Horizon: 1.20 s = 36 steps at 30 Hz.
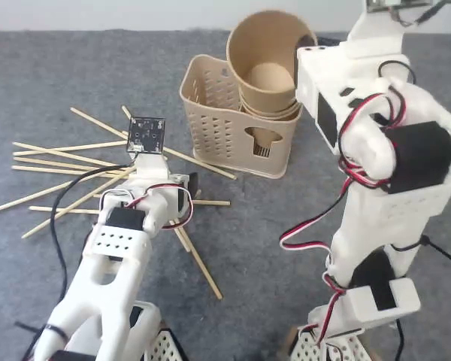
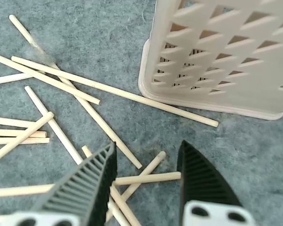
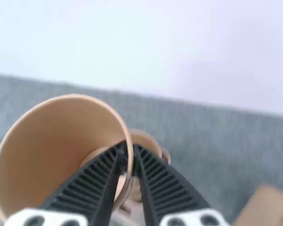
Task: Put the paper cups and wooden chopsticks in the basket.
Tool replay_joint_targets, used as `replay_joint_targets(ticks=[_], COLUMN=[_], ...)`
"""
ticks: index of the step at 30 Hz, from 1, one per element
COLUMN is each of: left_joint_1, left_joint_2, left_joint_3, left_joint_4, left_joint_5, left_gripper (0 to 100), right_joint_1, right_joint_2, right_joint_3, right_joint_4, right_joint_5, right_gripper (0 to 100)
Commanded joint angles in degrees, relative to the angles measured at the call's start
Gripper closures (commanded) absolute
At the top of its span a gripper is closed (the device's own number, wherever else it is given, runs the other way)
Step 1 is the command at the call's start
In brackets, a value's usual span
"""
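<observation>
Right wrist view: right fingers pinch paper cup rim. Left wrist view: left fingers spread above chopsticks.

Basket showing cream-beige, walls carrying rows of slotted holes. In it, paper cups showing kraft tan. Beside basket, wooden chopsticks showing pale yellow. Desk wearing mottled grey felt. Left end effector and right end effector both showing ribbed black.
</observation>
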Motion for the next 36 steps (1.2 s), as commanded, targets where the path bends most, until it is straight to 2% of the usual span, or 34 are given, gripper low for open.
replay_joint_targets(ticks=[1,8,19,21,25,29,32,36], left_joint_1=[0.0,0.0,0.0,0.0,0.0,-0.1,-0.1,-0.1], left_joint_2=[0.0,0.0,0.0,0.0,0.0,0.1,0.1,0.1], left_joint_3=[-0.5,-0.5,-0.5,-0.5,-0.5,-0.5,-0.5,-0.5], left_joint_4=[-1.6,-1.6,-1.7,-1.7,-1.7,-1.7,-1.7,-1.7], left_joint_5=[-0.4,-0.4,-0.4,-0.4,-0.4,-0.4,-0.4,-0.4], left_gripper=[80,80,80,80,80,80,80,80], right_joint_1=[1.6,2.9,6.4,6.5,6.9,13.3,21.0,31.4], right_joint_2=[1.4,6.7,15.1,16.4,16.4,12.0,8.5,9.0], right_joint_3=[-0.2,3.4,5.2,5.4,4.1,1.8,1.8,2.0], right_joint_4=[-4.7,-9.1,-4.9,-3.5,1.4,2.5,2.0,0.2], right_joint_5=[-0.7,-0.8,-0.2,1.2,5.4,7.4,7.5,7.0], right_gripper=[99.2,99.2,99.0,93.7,74.5,77.5,81.6,82.4])
